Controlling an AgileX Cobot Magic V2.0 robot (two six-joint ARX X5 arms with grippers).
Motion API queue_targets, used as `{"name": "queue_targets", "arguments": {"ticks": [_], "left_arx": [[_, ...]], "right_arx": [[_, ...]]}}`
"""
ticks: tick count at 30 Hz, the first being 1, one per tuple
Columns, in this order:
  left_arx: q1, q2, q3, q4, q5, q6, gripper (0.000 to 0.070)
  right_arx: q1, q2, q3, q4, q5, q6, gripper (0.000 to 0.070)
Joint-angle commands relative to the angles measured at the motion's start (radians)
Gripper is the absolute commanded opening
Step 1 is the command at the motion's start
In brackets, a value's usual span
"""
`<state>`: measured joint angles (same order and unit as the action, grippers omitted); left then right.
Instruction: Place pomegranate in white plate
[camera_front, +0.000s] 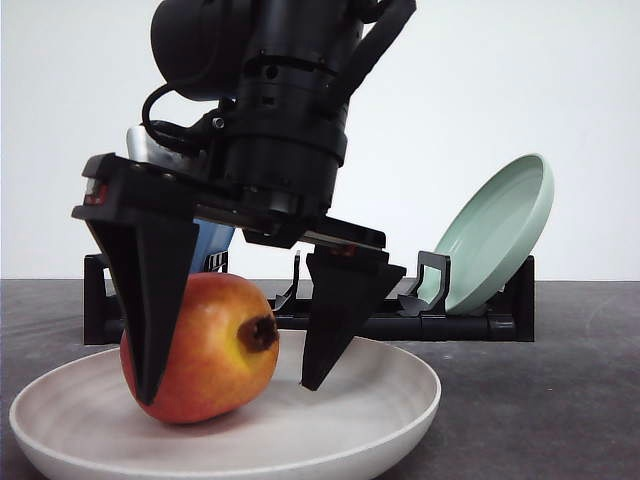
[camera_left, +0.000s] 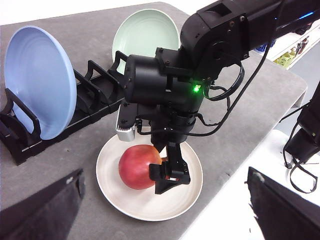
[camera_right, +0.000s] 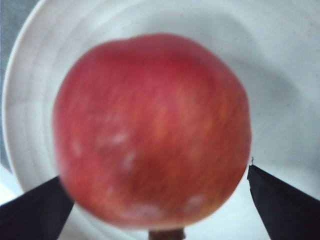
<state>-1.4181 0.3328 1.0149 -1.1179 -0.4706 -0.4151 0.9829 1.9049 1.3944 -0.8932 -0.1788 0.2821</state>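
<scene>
Red and yellow-orange skin is seen on the pomegranate (camera_front: 205, 350), which rests inside the white plate (camera_front: 380, 425) on the grey desk (camera_front: 560, 400). Its dark dried crown is turned to the front camera. The right gripper (camera_front: 230, 385) is lowered over the fruit with its jaws spread apart. One black finger (camera_front: 150, 300) is placed in front of the fruit's side, while the other finger (camera_front: 335, 320) is held apart from the fruit, with a clear gap between them, its tip just above the plate. In the right wrist view the pomegranate (camera_right: 152, 130) is shown blurred between the two dark fingertips. Behind the plate a black rack (camera_front: 460, 320) is set across the desk, and a pale green plate (camera_front: 500, 230) and a blue plate (camera_left: 37, 80) are leaned upright in it. The left gripper (camera_left: 165, 210) is seen with its two dark fingers far apart, nothing being held between them.
</scene>
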Motion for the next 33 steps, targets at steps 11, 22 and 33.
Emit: {"name": "queue_targets", "arguments": {"ticks": [11, 22, 33], "left_arx": [[-0.013, 0.005, 0.017, 0.016, -0.005, -0.054, 0.0626], [-0.013, 0.007, 0.017, 0.126, -0.005, -0.070, 0.0625], [-0.013, 0.079, 0.016, 0.237, -0.005, -0.027, 0.0626]], "right_arx": [[-0.006, -0.340, 0.015, -0.148, 0.089, -0.013, 0.0700], [-0.006, -0.958, -0.026, -0.277, 0.339, 0.008, 0.0700], [-0.005, -1.493, -0.318, -0.188, 0.389, 0.049, 0.0700]]}}
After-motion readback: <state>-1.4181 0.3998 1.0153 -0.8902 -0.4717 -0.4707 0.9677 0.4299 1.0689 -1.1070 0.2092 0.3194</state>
